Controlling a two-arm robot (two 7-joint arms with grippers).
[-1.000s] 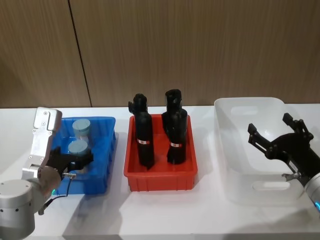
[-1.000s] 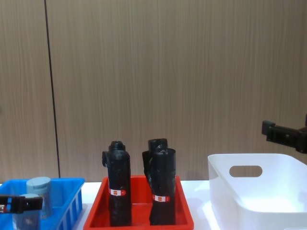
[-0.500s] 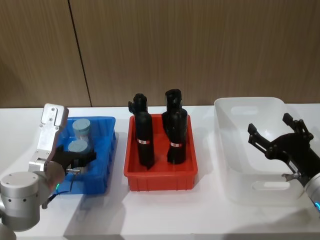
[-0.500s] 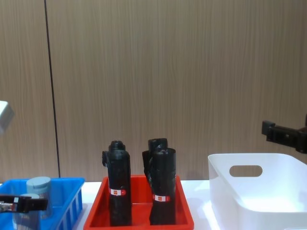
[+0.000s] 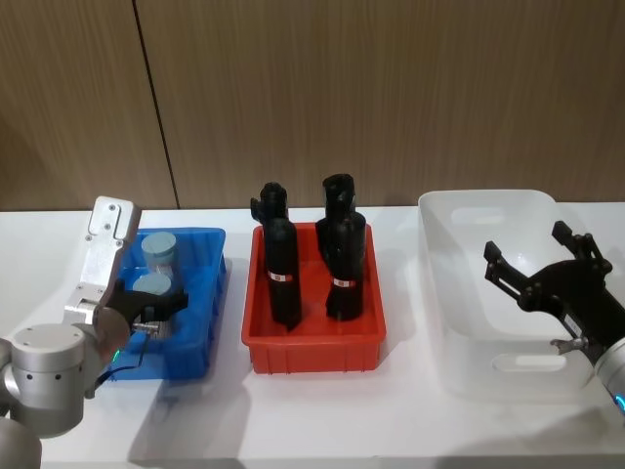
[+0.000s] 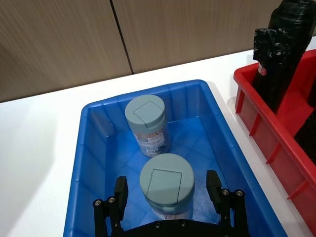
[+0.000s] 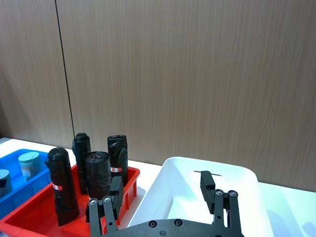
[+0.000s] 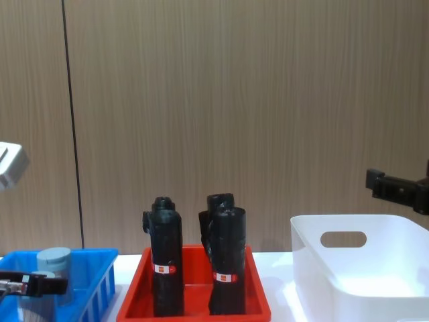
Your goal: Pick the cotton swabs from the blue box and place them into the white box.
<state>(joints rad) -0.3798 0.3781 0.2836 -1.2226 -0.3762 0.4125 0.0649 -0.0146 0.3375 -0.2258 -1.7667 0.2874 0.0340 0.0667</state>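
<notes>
In the last second our left gripper [image 6: 167, 190] had swung more upright over the bright blue slotted plastic basket [image 6: 79, 163] — fingers [image 6: 213, 183] wide apart astride the nearer pale-lidded cotton-swab tub [image 5: 151, 284], gripping nothing — so we judged the pick imminent, the right gripper [image 5: 525, 242] spread empty over the white plastic bin [image 5: 435, 220].

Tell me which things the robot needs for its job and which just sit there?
Needed: cotton swabs, blue box, white box, left gripper open around the nearer tub, right gripper open over the white box.
Just sitting: red tray, black rolls.
</notes>
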